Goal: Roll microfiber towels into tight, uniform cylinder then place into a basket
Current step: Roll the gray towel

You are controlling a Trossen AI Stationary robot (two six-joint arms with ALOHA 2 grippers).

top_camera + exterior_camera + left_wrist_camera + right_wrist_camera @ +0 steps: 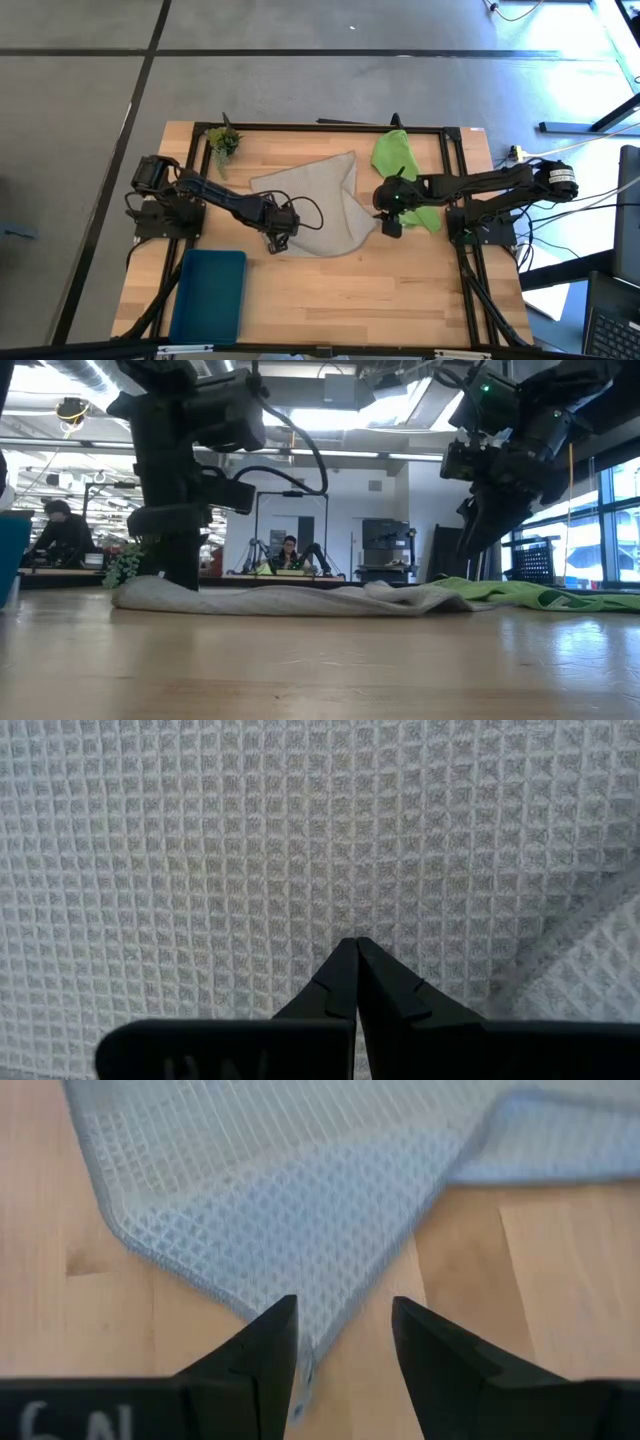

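Right gripper point(345, 1335), fingers parted, hovers over a corner of the light grey waffle-weave microfiber towel point(315, 205) lying flat mid-table. Left gripper point(356, 982), pinched shut, presses that towel's opposite edge. Risk: the corner may slip, leaving the roll loose.

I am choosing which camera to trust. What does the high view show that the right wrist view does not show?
Only the high view shows the basket, the green towel, the plant sprig and the shut left hand on the grey towel. Only the right wrist view shows the towel's corner lying between the open right hand's fingers. Both show the grey towel flat on the table.
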